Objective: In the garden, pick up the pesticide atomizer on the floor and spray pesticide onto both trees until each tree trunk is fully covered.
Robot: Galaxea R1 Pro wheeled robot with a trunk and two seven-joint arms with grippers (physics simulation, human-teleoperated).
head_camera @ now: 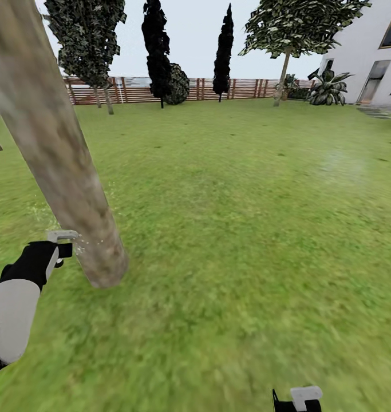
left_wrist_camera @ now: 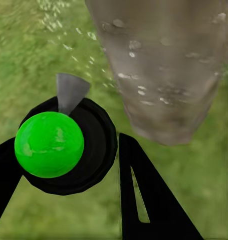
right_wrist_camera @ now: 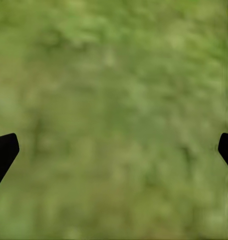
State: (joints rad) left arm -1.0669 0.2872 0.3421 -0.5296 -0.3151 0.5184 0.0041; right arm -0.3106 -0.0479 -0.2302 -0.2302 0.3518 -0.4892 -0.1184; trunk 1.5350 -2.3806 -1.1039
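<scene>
On the lawn (head_camera: 235, 217) of the garden, you are standing beside a thick, pale, mottled tree trunk (head_camera: 58, 149) that is leaning across the left side of the head view. Your left pincer (left_wrist_camera: 68, 165) is reaching toward the base of that trunk and is gripping the pesticide atomizer (left_wrist_camera: 61, 145), a black bottle with a bright green round cap and a grey nozzle; its two black fingers (left_wrist_camera: 149, 195) are sitting on either side of the bottle. Pale droplets are speckling the bark and the grass near the nozzle, and the trunk's foot is sitting just beside the atomizer. Your right pincer (right_wrist_camera: 114, 150) is hanging over bare grass with its fingers spread wide apart, gripping nothing; in the head view it is peeking in at the bottom edge. Farther off, a second pale-trunked tree (head_camera: 282, 77) is standing near the white house (head_camera: 370, 54), well apart from you, and dark bushy trees (head_camera: 156, 48) are lining the brown slatted fence (head_camera: 247, 88).
</scene>
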